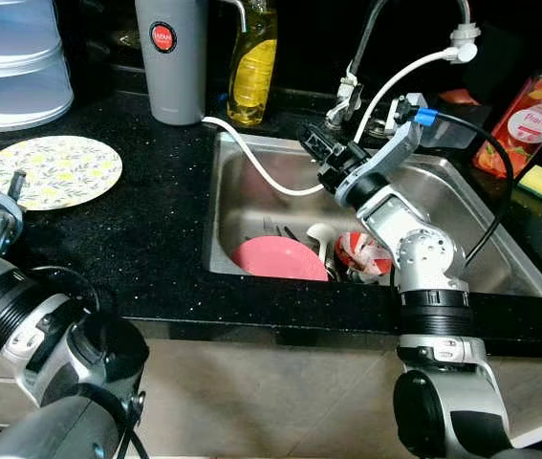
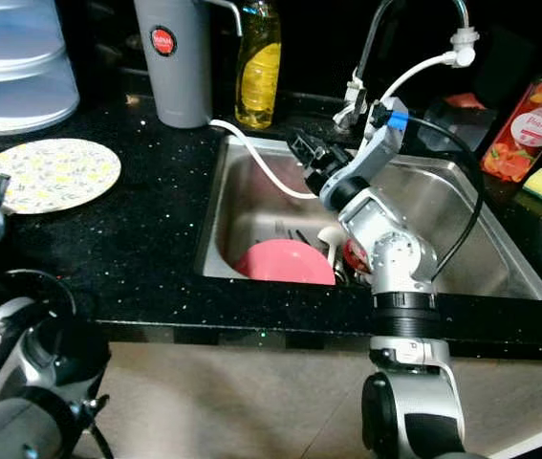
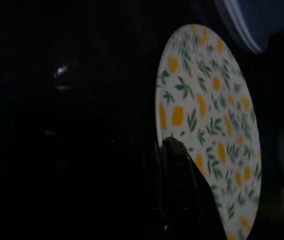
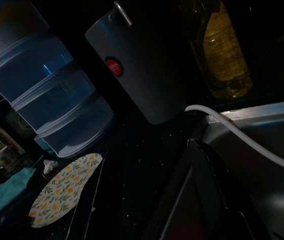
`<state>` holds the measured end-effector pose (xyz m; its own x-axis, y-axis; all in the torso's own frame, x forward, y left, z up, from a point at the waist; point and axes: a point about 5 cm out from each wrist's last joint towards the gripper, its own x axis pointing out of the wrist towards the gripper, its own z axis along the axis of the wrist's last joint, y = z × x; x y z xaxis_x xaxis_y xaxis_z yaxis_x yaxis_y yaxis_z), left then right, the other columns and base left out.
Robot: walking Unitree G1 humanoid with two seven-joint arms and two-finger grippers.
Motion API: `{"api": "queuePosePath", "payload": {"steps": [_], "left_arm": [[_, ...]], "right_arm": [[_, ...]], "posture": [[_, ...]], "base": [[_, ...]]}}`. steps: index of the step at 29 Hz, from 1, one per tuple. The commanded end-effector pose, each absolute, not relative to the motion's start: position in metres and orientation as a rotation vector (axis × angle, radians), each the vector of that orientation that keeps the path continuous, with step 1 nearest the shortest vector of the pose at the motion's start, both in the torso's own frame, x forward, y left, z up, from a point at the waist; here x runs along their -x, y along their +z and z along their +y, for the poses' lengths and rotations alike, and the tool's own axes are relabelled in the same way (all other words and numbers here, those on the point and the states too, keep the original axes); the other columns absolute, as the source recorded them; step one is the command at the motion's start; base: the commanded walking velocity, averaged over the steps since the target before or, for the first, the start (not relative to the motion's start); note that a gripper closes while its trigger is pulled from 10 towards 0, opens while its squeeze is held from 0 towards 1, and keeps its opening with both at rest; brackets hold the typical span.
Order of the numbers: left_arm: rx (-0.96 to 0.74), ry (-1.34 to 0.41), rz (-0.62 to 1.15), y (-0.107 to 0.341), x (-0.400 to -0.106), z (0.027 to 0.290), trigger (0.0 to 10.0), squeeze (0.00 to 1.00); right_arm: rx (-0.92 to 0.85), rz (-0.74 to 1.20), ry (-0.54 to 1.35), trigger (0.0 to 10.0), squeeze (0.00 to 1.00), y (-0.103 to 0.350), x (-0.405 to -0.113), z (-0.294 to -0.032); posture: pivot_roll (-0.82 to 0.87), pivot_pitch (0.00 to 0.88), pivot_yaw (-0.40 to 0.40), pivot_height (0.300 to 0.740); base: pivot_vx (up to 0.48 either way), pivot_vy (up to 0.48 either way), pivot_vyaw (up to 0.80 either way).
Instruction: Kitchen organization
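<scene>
White hose (image 1: 261, 163) across steel sink (image 1: 481, 206)

I see black speckled stone surface (image 1: 156, 239) carrying round floral plate (image 1: 53, 170), grey canister (image 1: 171, 59), yellow soap bottle (image 1: 252, 65), stacked translucent tubs (image 1: 14, 62).

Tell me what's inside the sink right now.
In the sink: a pink plate, a white spoon, utensils behind the plate, and a red-and-white cup. The right arm hides whatever lies under it.

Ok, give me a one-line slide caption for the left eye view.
Right gripper reaches over a steel sink holding a pink plate, while a flowered plate sits on the black counter.
</scene>
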<state>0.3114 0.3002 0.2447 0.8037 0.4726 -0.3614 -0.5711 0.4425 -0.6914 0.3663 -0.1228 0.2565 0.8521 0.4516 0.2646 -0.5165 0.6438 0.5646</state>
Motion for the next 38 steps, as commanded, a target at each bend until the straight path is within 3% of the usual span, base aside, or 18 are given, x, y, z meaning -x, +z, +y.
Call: {"api": "queuePosePath", "payload": {"steps": [1,4,5,6,10,15,25,31,33,38], "left_arm": [[0.841,0.594,0.099,0.253,-0.317,0.294,0.0,0.0],[0.817,0.531,0.045,0.267,-0.32,0.287,0.1,0.0],[0.805,0.511,0.023,0.273,-0.32,0.285,3.8,0.0],[0.777,0.46,-0.023,0.283,-0.321,0.28,10.0,0.0],[0.769,0.438,-0.043,0.287,-0.321,0.278,10.0,0.0],[0.732,0.216,-0.186,0.315,-0.32,0.255,10.0,0.0],[0.769,0.126,-0.253,0.325,-0.317,0.249,10.0,0.0],[0.776,-0.101,-0.238,0.329,-0.314,0.227,10.0,0.0],[0.82,-0.286,-0.232,0.33,-0.31,0.21,10.0,0.0],[0.88,-0.451,-0.242,0.331,-0.304,0.197,10.0,0.0]], "right_arm": [[-0.674,-0.095,0.54,10.0,0.0,0.255,-0.366,-0.127],[-0.674,-0.094,0.54,10.0,0.0,0.255,-0.366,-0.127],[-0.674,-0.094,0.54,10.0,0.0,0.255,-0.366,-0.127],[-0.674,-0.095,0.54,10.0,0.0,0.255,-0.366,-0.127],[-0.674,-0.095,0.539,10.0,0.0,0.255,-0.366,-0.127],[-0.674,-0.096,0.539,10.0,0.0,0.255,-0.366,-0.127],[-0.677,-0.098,0.538,10.0,0.0,0.256,-0.367,-0.127],[-0.681,-0.099,0.542,10.0,0.0,0.256,-0.367,-0.127],[-0.734,-0.115,0.564,10.0,0.0,0.26,-0.366,-0.127],[-0.892,-0.159,0.676,10.0,0.0,0.272,-0.359,-0.13]], "posture": [[0.3,0.0,-0.106,0.74],[0.3,0.0,-0.108,0.74],[0.3,0.0,-0.107,0.74],[0.3,0.0,-0.107,0.74],[0.3,0.0,-0.107,0.74],[0.3,0.0,-0.108,0.74],[0.3,0.0,-0.107,0.74],[0.31,0.0,-0.106,0.74],[0.31,0.0,-0.105,0.74],[0.3,0.0,-0.106,0.74]], "base": [[0.0,0.0,0.0],[0.0,0.0,0.0],[0.0,0.0,0.0],[0.0,0.0,0.0],[0.0,0.0,0.0],[0.0,0.0,0.0],[0.0,0.0,0.0],[0.0,0.0,0.0],[0.0,0.0,0.0],[0.0,0.0,0.0]]}}
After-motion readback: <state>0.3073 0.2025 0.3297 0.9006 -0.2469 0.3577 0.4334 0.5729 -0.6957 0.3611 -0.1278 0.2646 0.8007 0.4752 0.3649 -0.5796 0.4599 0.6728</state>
